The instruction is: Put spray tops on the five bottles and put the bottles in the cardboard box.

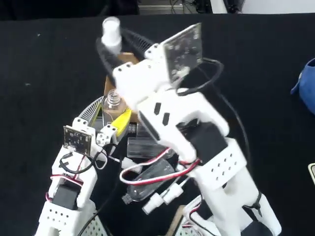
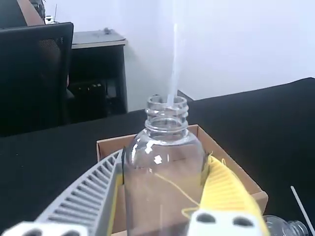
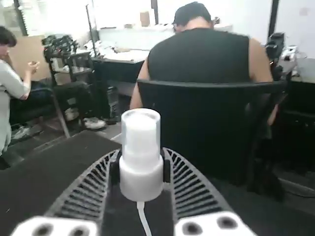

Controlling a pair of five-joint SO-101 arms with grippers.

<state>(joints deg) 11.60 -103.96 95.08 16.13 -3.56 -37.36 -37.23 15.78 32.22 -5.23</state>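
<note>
My left gripper is shut on a clear bottle and holds it upright with its neck open, in front of the cardboard box. In the high view that bottle stands at the box. My right gripper is shut on a white spray top, held above the bottle. The top's thin dip tube hangs down to the bottle's mouth. Another clear bottle lies on the table by the right arm, with loose white spray tops beside it.
The right arm's white body crosses over the middle of the black table and hides much of the box. A blue object lies at the right edge. A cardboard piece shows at the front edge.
</note>
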